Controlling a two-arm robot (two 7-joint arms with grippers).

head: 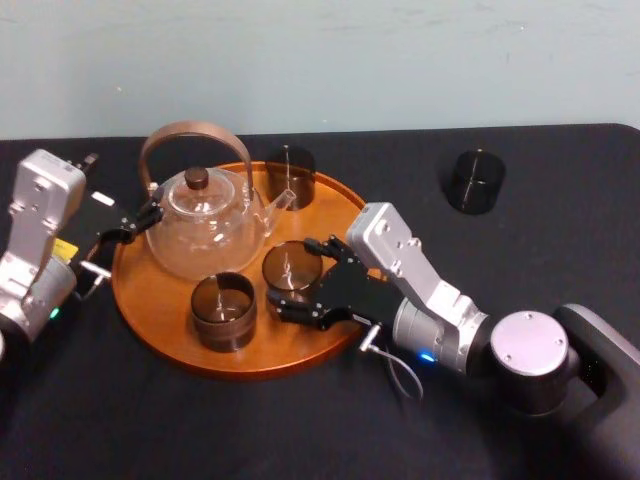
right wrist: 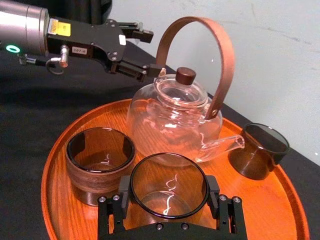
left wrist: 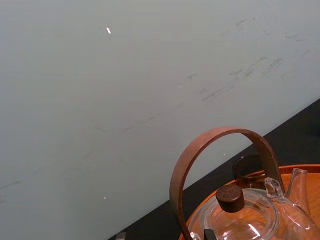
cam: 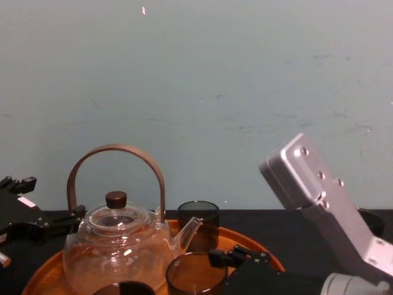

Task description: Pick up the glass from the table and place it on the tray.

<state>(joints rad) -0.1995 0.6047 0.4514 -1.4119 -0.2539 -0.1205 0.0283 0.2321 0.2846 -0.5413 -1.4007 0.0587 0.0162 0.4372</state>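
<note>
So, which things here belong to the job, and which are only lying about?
Job: right gripper, the glass it grips, the tray, the table, the lone glass standing on the table.
Lying about: teapot, back glass and front-left glass on the tray, left gripper beside the teapot.

Teapot (head: 205,225), three glasses (head: 222,310) on tray (head: 150,300); fourth (head: 474,181) right.

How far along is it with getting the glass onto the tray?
A back glass and a front glass already stand on the tray by the glass teapot. The right gripper is around a third glass there; release unclear. One dark glass sits on the table. The left gripper is open beside the teapot.
</note>
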